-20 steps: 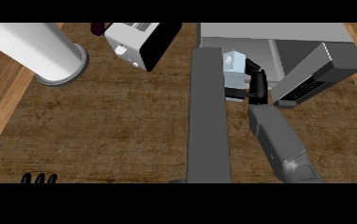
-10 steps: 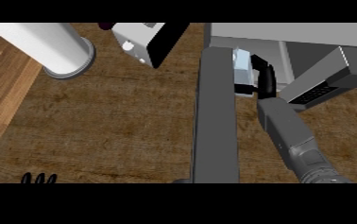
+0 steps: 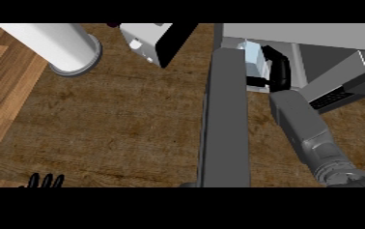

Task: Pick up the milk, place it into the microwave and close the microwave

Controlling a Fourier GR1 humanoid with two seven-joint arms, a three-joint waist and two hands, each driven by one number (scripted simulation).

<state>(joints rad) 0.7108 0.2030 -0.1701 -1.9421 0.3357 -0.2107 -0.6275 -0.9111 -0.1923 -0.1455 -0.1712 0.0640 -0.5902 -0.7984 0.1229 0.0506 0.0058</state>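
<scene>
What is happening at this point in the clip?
The robot's right hand is curled round the milk carton and has it inside the open microwave. The microwave door stands open, running down the middle of the head view. The left hand rests at the lower left edge, only its fingers showing. A white cylinder and a white and black appliance stand further left on the wooden counter.
</scene>
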